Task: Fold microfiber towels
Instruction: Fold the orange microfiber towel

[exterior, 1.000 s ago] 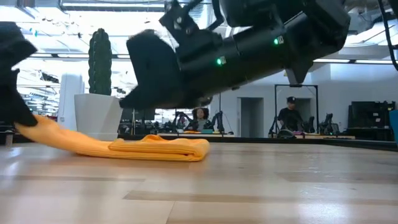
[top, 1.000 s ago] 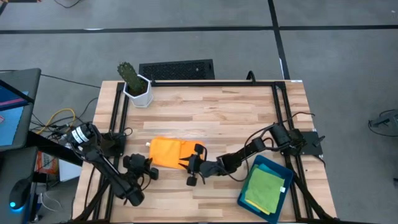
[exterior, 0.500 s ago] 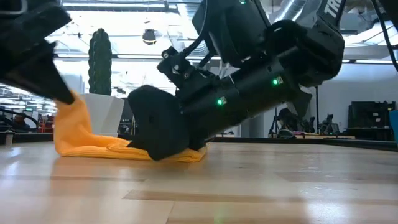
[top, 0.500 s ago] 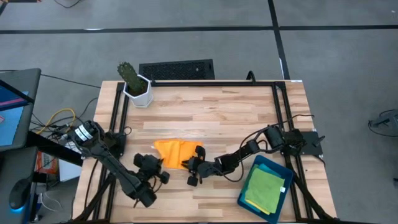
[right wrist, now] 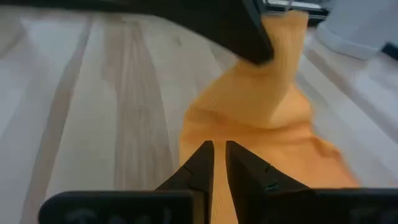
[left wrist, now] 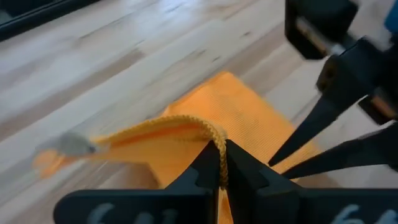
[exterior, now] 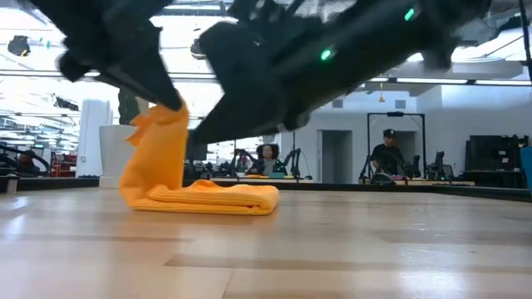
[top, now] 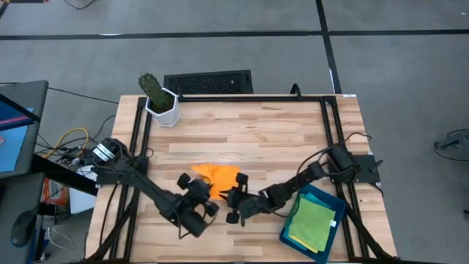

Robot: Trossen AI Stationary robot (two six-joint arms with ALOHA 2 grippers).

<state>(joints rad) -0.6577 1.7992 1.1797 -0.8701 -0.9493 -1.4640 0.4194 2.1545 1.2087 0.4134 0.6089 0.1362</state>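
Note:
The orange towel [top: 218, 176] lies near the table's middle. Its folded flat part [exterior: 224, 198] rests on the wood, and its left end [exterior: 156, 149] stands lifted. My left gripper [top: 207, 185] is shut on that lifted end, also seen at its fingers in the left wrist view [left wrist: 219, 163]. My right gripper [right wrist: 217, 155] hovers by the towel's right part, its fingers a narrow gap apart with nothing between them. I cannot tell whether its tips touch the cloth. A green towel [top: 311, 222] lies in the teal tray [top: 288, 236]. My left gripper pinches the orange towel's hemmed edge [left wrist: 208, 129] between its two fingers, at the lifted left end. The fingers slant down from the table's left near side. That end hangs curved below the fingers [exterior: 170, 104], while the remaining cloth stays flat on the table.
A potted cactus [top: 160, 99] stands at the far left corner. The teal tray sits at the near right corner beside the right arm. Bare wood shows across the table's far half [top: 249, 128]. People show in the room behind, in the low view.
My left gripper has gone up and toward the table's right edge, rolling its wrist, with the towel's left end. That end has risen from the wood and now stands upright over the flat part, which has stayed put. My right gripper dipped onto the towel's right end, then rose off it.

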